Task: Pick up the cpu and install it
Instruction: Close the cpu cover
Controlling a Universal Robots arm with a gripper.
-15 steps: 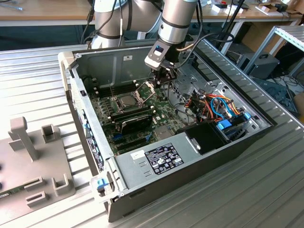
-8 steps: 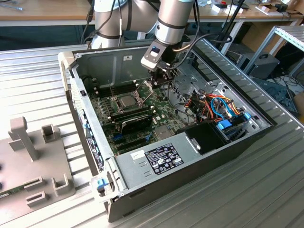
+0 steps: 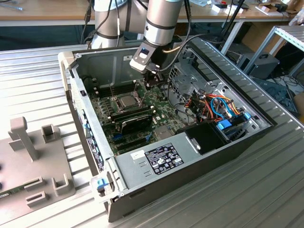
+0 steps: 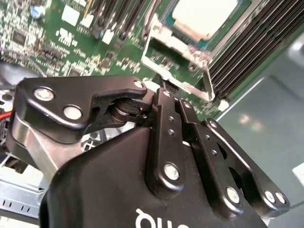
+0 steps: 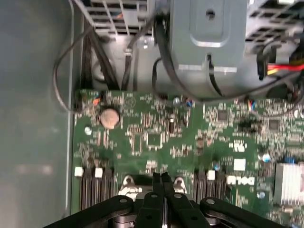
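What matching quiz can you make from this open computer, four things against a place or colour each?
Things:
1 cpu
2 card
3 motherboard
4 stand

Place or colour:
a green
b outside the case
c in the socket
d black

Pairs: 1-c, 2-d, 3-a, 4-b

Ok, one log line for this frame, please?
cpu: lying in socket, not held | gripper: shut, empty | place: over motherboard, exterior view's right of cpu
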